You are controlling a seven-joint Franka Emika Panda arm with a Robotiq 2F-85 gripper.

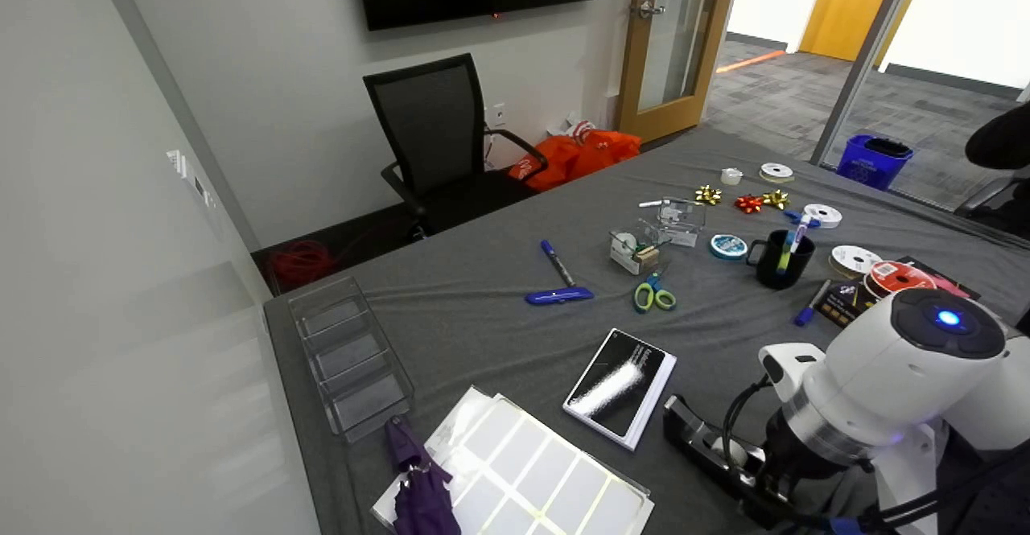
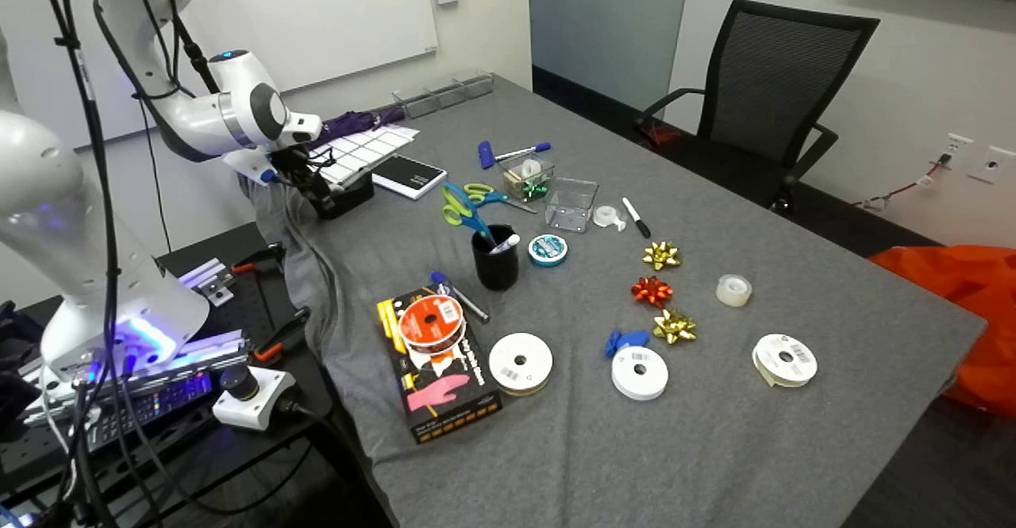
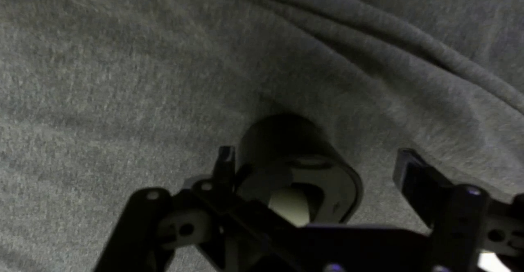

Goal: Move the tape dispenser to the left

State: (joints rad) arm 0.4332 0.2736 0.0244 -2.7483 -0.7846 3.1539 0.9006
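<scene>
grey cloth covers the tabletop (image 2: 714,448), with a mesh-backed chair (image 1: 438,129) beyond its far edge. in an exterior view the black tape dispenser (image 1: 690,429) lies toward the robot-side edge, just beside a glossy black-and-white box (image 1: 620,386); the arm (image 1: 845,406) hides its rear part. its long axis runs slantwise from near that edge inward. the box bears pale print too small to read, as is the lettering on a round blue pack (image 1: 728,247).

in an exterior view the arm reaches over the same spot, near the corner by the whiteboard (image 2: 357,20). farther along that edge, a black carton (image 2: 444,361) carries unreadable letters, and the red spool (image 2: 431,324) on it has an illegible white label.

in the wrist view the end effector (image 3: 317,161) has its fingers (image 3: 421,186) spread, gripping nothing, the tape dispenser between them, closer to the picture-left one; contact there cannot be told. centring before the squeeze seems wise. left, if the robot's own, probably means toward the whiteboard-side edge, where label sheets (image 1: 523,471) lie.
</scene>
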